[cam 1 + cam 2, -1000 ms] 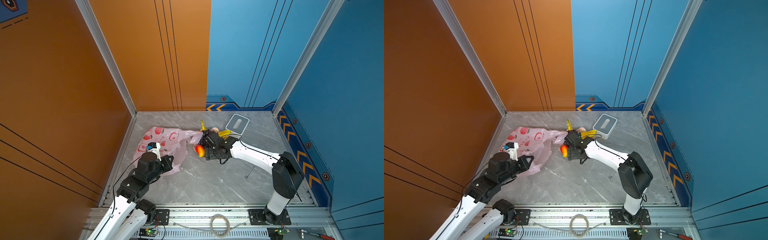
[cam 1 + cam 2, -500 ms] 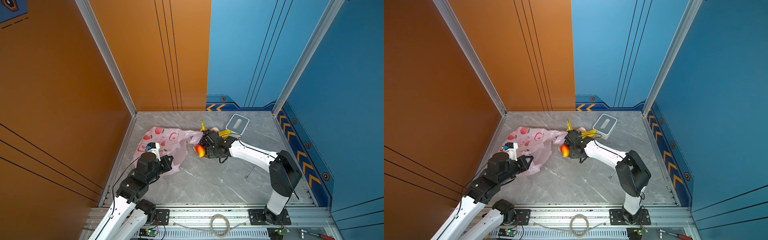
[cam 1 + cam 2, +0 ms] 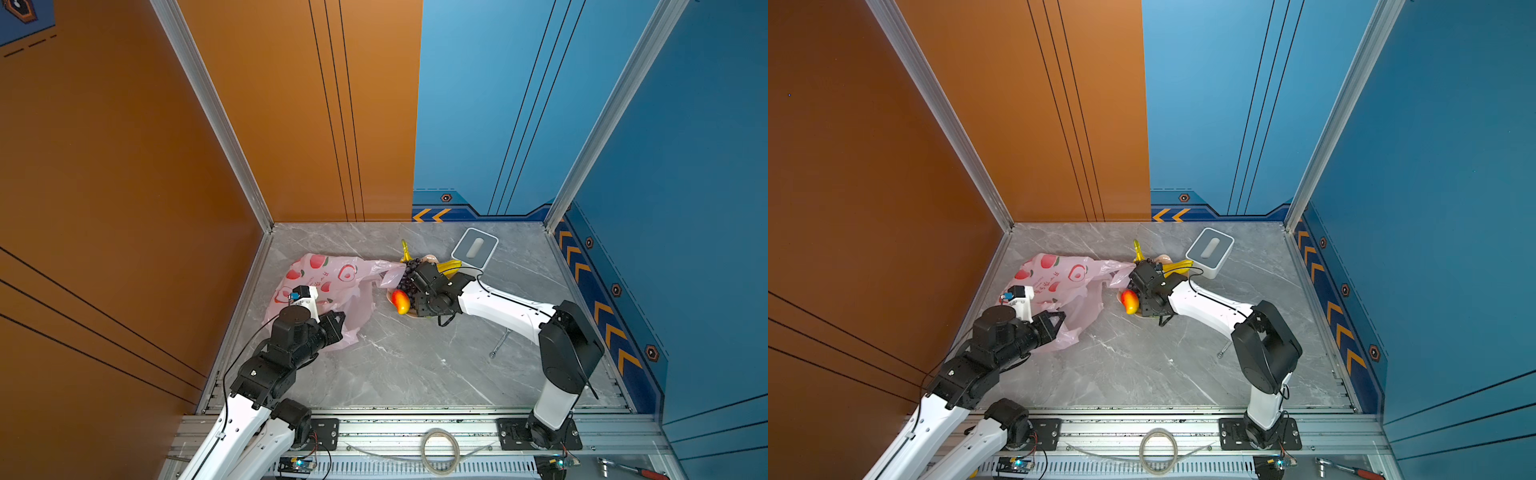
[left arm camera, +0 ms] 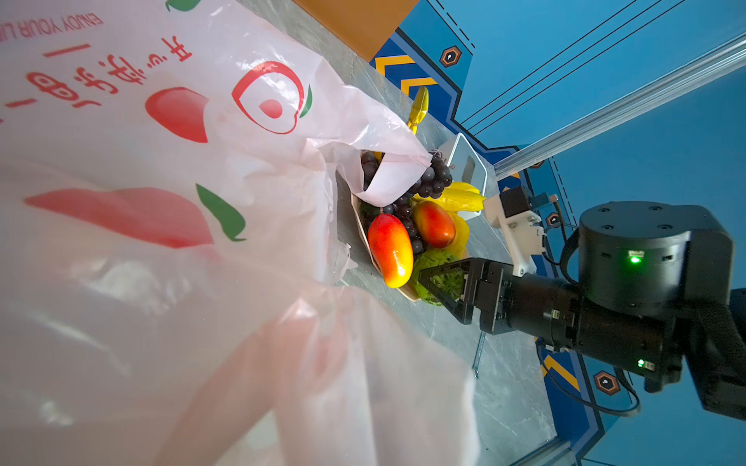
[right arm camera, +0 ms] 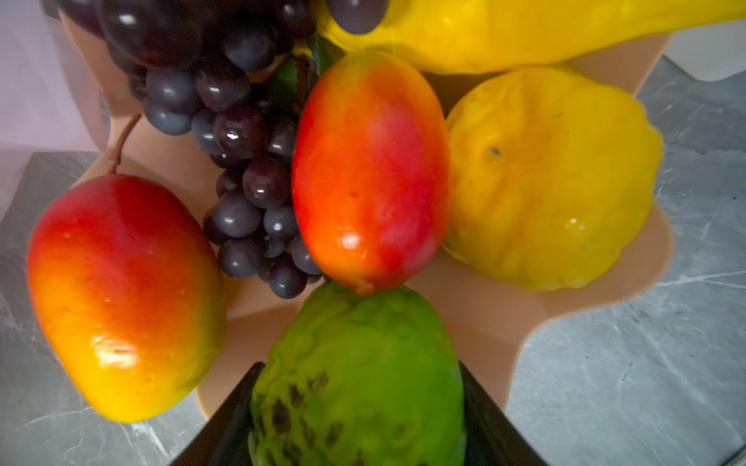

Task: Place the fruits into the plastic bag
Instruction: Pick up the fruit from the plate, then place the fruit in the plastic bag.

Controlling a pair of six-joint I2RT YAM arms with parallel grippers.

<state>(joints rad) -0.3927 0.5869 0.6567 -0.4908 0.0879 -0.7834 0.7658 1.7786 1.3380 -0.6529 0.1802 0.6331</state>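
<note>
The fruits lie on a beige plate [image 5: 484, 314]: purple grapes [image 5: 242, 161], a red-yellow mango [image 5: 121, 294], a red-orange papaya [image 5: 369, 169], a lemon [image 5: 553, 181], bananas [image 3: 451, 265] and a green bumpy fruit [image 5: 359, 363]. My right gripper [image 5: 357, 403] reaches down onto the plate, its two fingers pressed against both sides of the green fruit. The pale-pink plastic bag [image 3: 332, 278] lies left of the plate, one flap draped over the grapes. My left gripper [image 3: 1061, 318] is shut on the bag's near edge; in the left wrist view the film hides its fingers.
A white-grey box [image 3: 474, 249] stands just behind the plate on the right. A small metal tool [image 3: 500, 343] lies on the marble floor under the right arm. The orange wall runs close along the bag's left side.
The right gripper's fingers have narrowed onto the green bumpy fruit, and its wrist has shifted slightly over the plate. The left arm and the bag have stayed put.
</note>
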